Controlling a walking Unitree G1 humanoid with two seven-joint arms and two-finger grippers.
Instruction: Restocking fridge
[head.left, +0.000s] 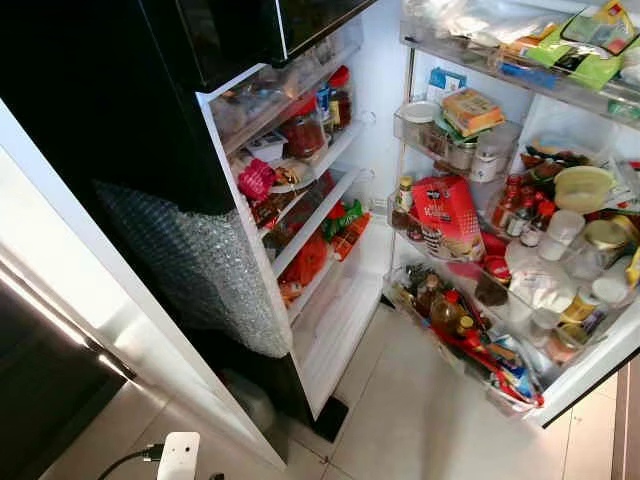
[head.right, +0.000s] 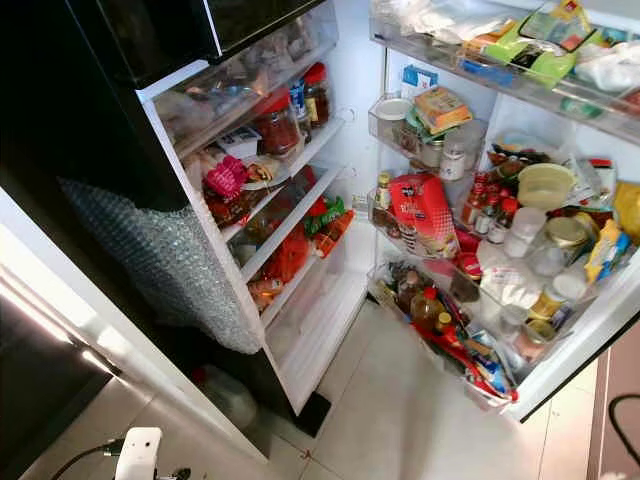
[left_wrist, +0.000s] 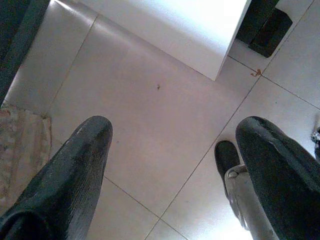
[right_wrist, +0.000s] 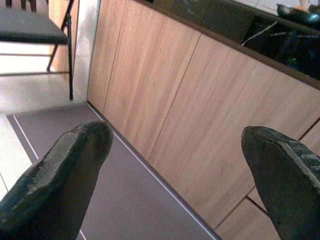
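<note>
Nearest us, our left gripper (left_wrist: 172, 165) hangs over the pale floor tiles (left_wrist: 150, 120), fingers spread wide and holding nothing. Our right gripper (right_wrist: 177, 170) is likewise open and empty, facing wooden cabinet fronts (right_wrist: 200, 110). Ahead, the fridge (head.left: 375, 80) stands with its right door open. The shelves inside carry a red-lidded jar (head.left: 303, 130) and packets; the right door's bins (head.left: 470, 330) are crowded with bottles, a red bag (head.left: 447, 212) and a yellow bowl (head.left: 583, 187).

Red bag (head.left: 447, 212); possibly yellow bowl (head.left: 583, 186).
</note>
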